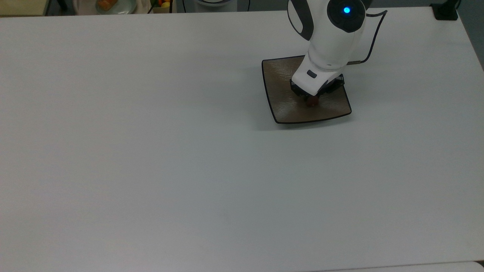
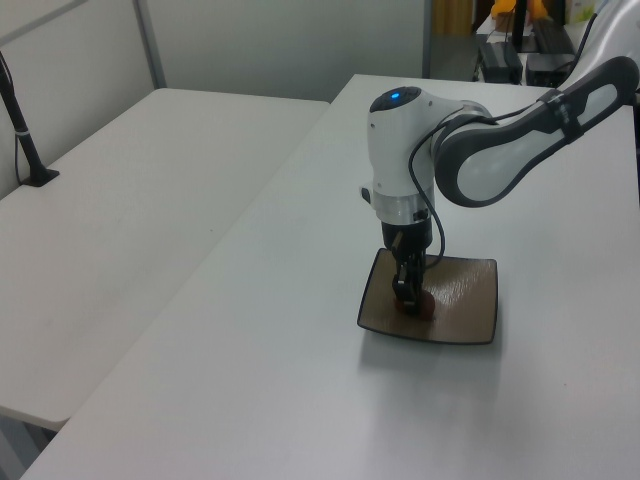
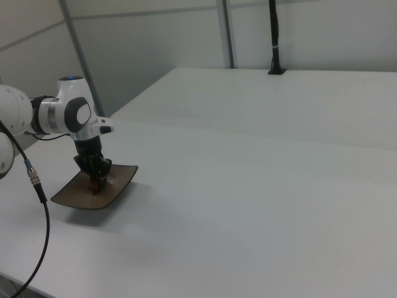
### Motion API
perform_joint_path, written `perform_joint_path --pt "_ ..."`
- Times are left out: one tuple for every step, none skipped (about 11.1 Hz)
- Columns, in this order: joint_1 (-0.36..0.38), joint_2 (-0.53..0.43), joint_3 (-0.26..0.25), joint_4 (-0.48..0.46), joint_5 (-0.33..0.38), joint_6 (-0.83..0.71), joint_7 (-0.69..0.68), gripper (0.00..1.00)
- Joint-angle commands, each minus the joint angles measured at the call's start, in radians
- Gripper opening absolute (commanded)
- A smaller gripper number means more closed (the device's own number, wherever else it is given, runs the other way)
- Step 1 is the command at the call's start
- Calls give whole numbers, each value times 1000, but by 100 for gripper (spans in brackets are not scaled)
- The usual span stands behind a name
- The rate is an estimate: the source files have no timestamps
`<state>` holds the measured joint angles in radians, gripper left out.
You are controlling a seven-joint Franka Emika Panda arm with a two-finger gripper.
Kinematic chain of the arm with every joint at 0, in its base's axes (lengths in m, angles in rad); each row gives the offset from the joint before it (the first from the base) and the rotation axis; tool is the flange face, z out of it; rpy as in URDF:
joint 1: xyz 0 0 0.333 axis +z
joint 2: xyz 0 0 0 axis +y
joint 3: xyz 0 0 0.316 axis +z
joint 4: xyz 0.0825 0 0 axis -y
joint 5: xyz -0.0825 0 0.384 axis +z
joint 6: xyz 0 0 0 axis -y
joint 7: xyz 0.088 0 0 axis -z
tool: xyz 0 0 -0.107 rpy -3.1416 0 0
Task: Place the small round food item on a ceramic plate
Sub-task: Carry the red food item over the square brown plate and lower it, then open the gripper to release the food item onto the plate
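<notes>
We see the gripper [image 1: 312, 99] low over the ceramic plate [image 1: 281, 85]; its fingers [image 2: 405, 292] are clamped on the small round food item [image 1: 312, 102], which sits near the plate's middle; the plate rests on the white bench [image 1: 151, 151].

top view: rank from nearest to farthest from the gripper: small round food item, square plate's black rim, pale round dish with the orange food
1. small round food item: between the fingers of the gripper, low over the plate.
2. ceramic plate black rim: surrounds the spot under the gripper.
3. pale round dish: far off beyond the table, at the top view's top left.
</notes>
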<state>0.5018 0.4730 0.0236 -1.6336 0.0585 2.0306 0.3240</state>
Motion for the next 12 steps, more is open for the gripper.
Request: perform_joint_path --pt "14 10 -14 17 14 5 -2 30" --pt "12 9 -14 17 15 -1 1 50" --pt "14 9 -14 17 14 -4 25 90" --pt "15 7 -14 20 12 -7 73 100" --pt "17 -1 -14 21 9 -7 96 100" --pt "14 -11 -16 21 9 -10 99 100" --pt "5 -33 -16 21 9 -10 98 100" --pt "-3 -62 -27 23 9 -39 95 100" --pt "-26 -101 -27 24 7 -97 89 100" --pt "-49 -143 -27 24 4 -145 89 100" --pt "-72 -183 -27 24 0 -186 87 100" --pt "-106 -227 -27 24 -2 -219 86 100"
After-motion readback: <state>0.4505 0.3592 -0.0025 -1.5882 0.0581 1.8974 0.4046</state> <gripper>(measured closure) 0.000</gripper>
